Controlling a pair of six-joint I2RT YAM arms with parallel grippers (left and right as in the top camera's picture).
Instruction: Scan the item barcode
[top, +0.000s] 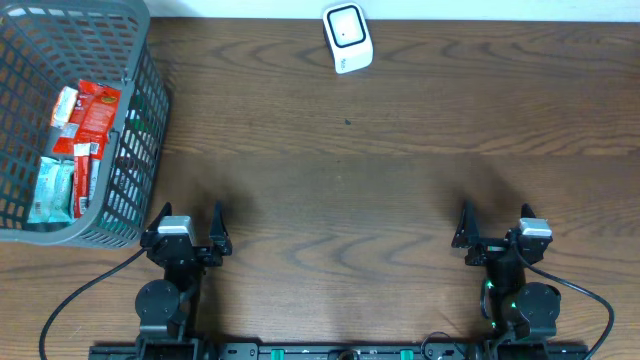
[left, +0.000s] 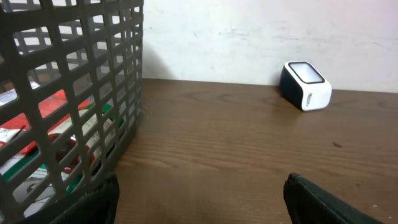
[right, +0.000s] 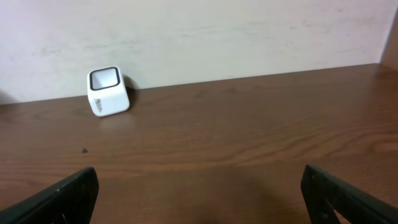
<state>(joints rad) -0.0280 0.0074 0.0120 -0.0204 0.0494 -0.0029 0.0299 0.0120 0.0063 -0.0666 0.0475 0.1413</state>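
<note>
Dark wood grain covers the table (top: 340, 200), and both arms sit at its near edge, well apart from each other. The left gripper (top: 190, 215) is held well above the tabletop with its jaws spread wide and nothing between them. The right gripper (top: 495, 218) is the same — jaws released, empty, pointed toward the far side.

A grey plastic basket (top: 140, 130) stands at the far left of the table, just beyond the left gripper, and its mesh wall fills the left part of that wrist's view. Inside it lie the items: red packets (top: 92, 110) near the middle and a white and teal packet (top: 55, 185) toward the near wall, some overlapping. The packets are too small to make out any barcode.

The white scanner (top: 347, 37), with its dark window, sits at the far edge of the table near the centre — apart from the basket and well away from both grippers.
</note>
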